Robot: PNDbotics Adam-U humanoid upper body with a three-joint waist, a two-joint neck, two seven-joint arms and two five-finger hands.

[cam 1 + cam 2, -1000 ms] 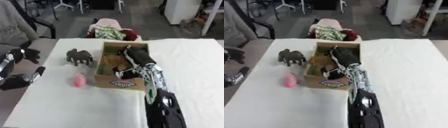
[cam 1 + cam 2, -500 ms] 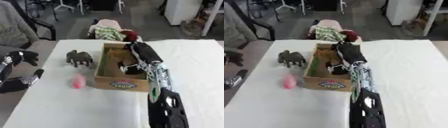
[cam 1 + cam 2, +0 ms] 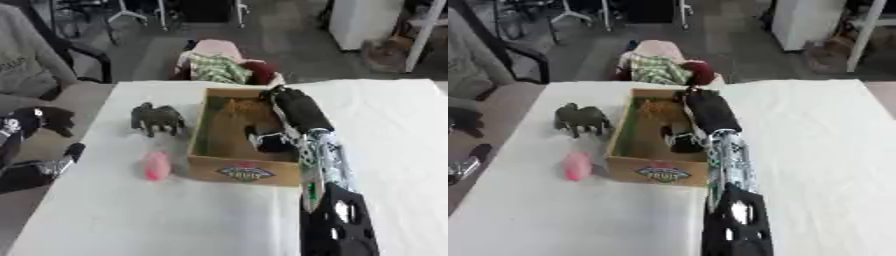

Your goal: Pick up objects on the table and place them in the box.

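The box [image 3: 245, 172] is brown cardboard, open on top, with a diamond-shaped sticker on its front wall. It sits in the middle of the white table [image 3: 131, 220]. Inside it you can see a tan floor, a brown furry shape at the far end, and a black and white thing [image 3: 680, 140] near the right wall. It is too blurry to tell what that thing is.

Your right hand [image 3: 293, 107] is black and reaches along the right side of the box, over its far right corner. You cannot tell if its fingers are curled or straight. The silver arm behind it runs down toward the bottom of the view.

Just left of the box stands a dark gray elephant [image 3: 156, 118]. It is upright on its legs and is not touching the box. Nearer to you lies a small pink toy [image 3: 157, 165], close to the box's front left corner.

Your left hand [image 3: 39, 120] is at the left edge, off the table and well away from the toys. It is black, and you cannot tell how its fingers are set.

Past the far edge of the table is a pile of cloth [image 3: 219, 65], pink, green and dark red.
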